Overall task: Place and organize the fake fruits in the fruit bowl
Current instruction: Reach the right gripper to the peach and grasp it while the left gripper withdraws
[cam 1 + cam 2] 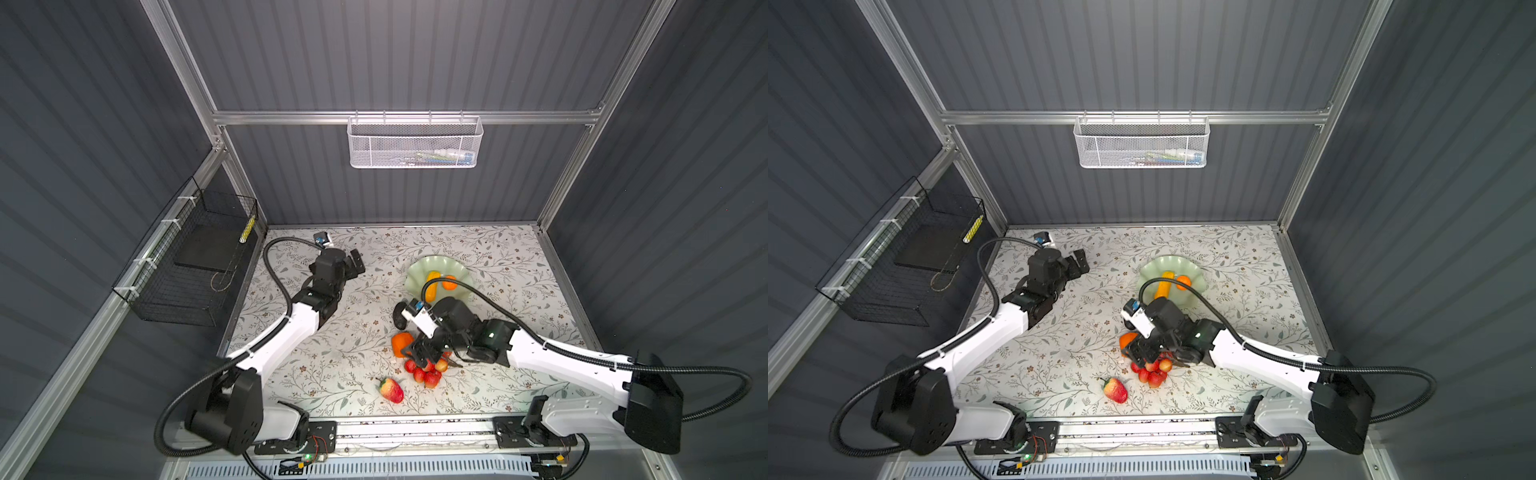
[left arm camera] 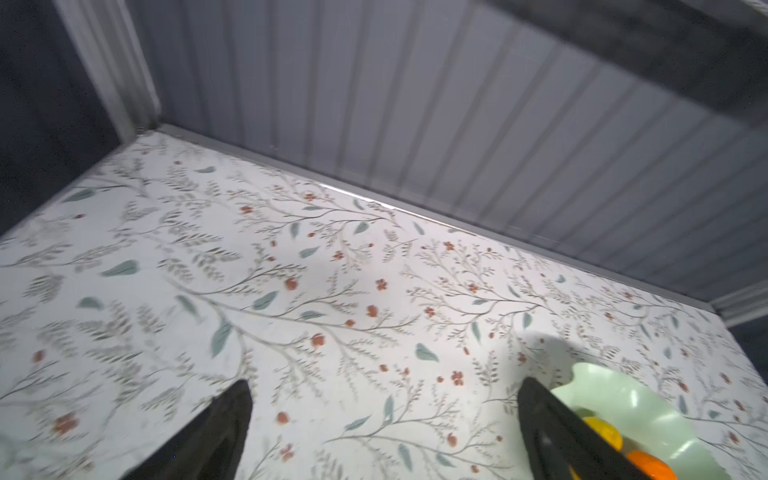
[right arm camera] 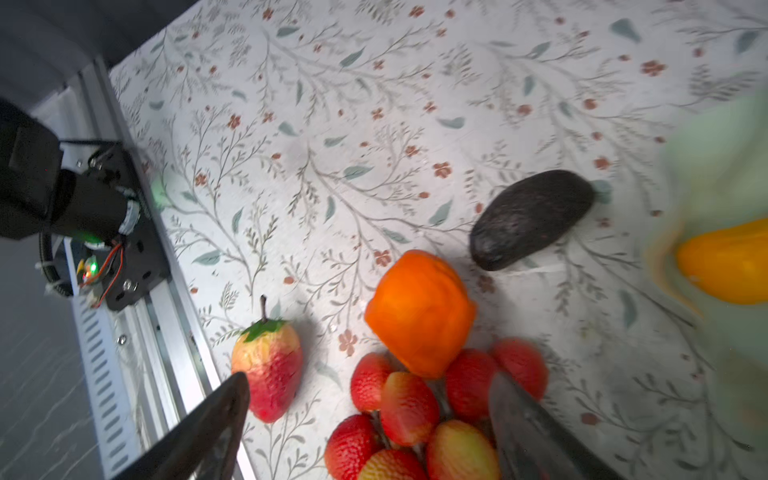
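- Right wrist view: right claw [image 3: 369,380] spread, straddling grape bunch [image 3: 409,409] on tabletop [image 3: 374,124], likely lining up a pick.
- Left claw [image 2: 384,382] spread, empty, clear of fruit bowl [image 2: 648,401] holding cob [image 2: 604,432] and tangerine [image 2: 650,465].

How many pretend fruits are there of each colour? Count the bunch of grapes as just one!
Yellow: 1, the cob
Orange: 2, the persimmon and the tangerine
Dark: 1, the avocado
Red: 2, the strawberry and the bunch of grapes
Total: 6
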